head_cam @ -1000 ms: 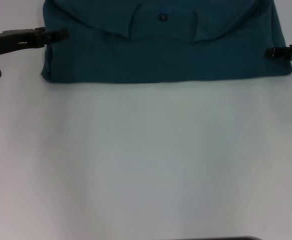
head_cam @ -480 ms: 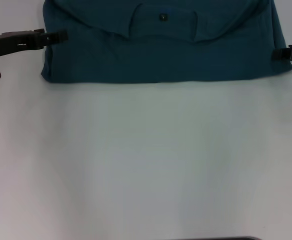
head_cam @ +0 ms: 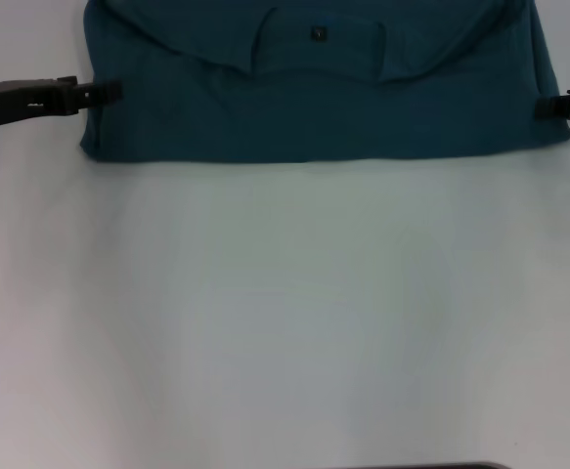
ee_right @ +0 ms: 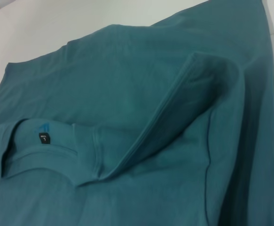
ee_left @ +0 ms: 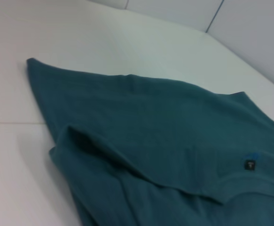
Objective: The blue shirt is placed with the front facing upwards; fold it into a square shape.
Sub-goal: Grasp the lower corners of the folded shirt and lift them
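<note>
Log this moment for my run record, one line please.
blue shirt: partly folded, neck label up | left end effector: at its left edge | right end effector: at right edge

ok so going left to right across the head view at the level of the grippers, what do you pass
left gripper at the shirt's left edge → blue shirt → right gripper at the shirt's right edge, all on the white table.

Bare lab: white table point(head_cam: 285, 313)
</note>
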